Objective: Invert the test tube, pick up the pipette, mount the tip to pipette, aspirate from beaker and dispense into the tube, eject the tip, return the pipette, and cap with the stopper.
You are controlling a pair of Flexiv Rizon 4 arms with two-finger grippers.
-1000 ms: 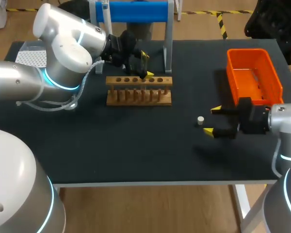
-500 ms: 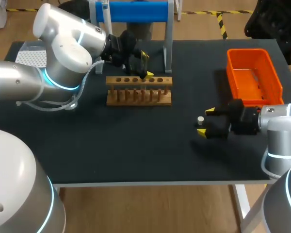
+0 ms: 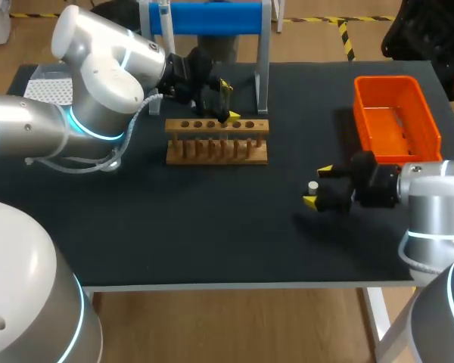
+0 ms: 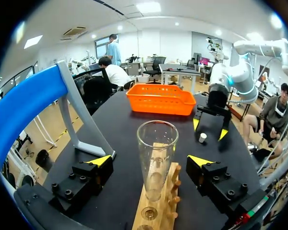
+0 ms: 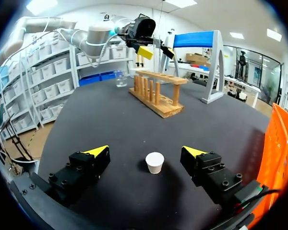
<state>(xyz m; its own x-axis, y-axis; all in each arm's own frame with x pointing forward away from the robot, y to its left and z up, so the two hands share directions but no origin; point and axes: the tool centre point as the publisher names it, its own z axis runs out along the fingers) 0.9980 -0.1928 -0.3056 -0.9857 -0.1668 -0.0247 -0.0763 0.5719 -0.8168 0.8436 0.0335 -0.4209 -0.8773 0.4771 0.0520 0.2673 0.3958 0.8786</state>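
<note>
evidently capping is in hand: the right tool [image 5: 145, 150], wide open and empty, straddles the stopper [image 5: 154, 163]; next it must close on it. the left tool [image 4: 150, 160] gapes empty around the tube [image 4: 156, 143].

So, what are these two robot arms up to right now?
The left arm's end effector sits at the wooden rack, fingers open on either side of an upright glass test tube, not gripping it. The right arm's end effector is low over the table with a small white stopper between its open fingers, not yet grasped. Nothing is being held at this moment.
</note>
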